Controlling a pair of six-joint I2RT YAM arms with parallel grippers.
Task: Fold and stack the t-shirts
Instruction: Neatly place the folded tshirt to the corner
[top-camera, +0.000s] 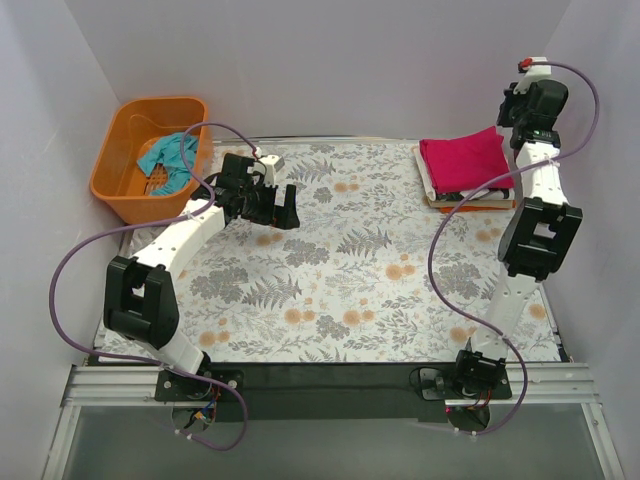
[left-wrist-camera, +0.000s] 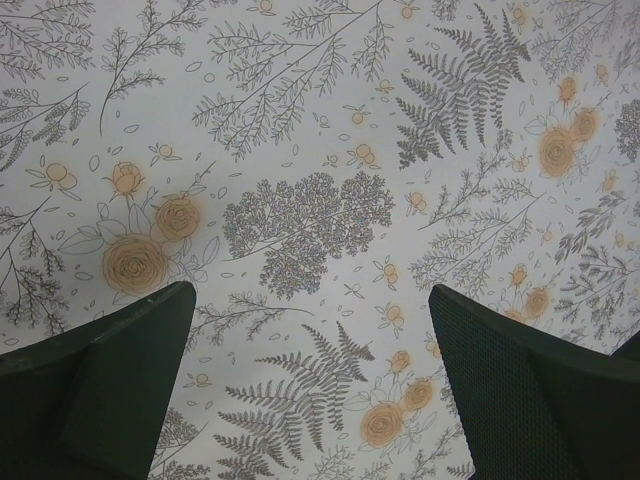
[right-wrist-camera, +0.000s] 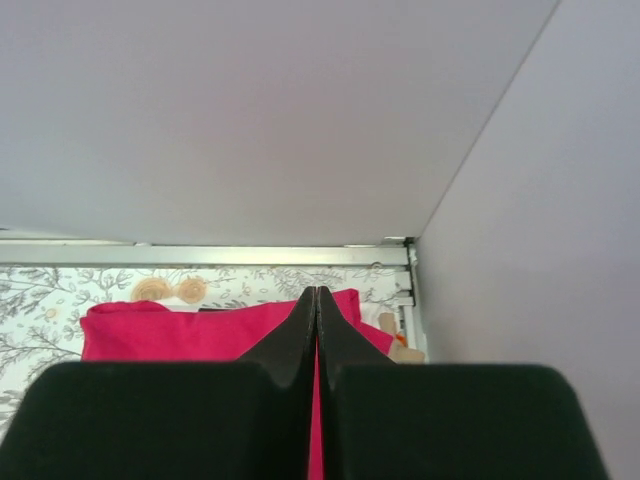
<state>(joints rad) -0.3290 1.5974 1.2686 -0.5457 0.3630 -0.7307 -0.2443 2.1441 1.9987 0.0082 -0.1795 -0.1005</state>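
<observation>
Left gripper spread wide over floral tablecloth; right gripper pressed together near folded magenta t-shirt; teal t-shirt in orange basket

Basket far left, one t-shirt inside, folded t-shirts stacked far right.

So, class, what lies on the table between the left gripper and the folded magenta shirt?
Only bare floral tablecloth between the left gripper and the magenta shirt, as the top view shows.
</observation>
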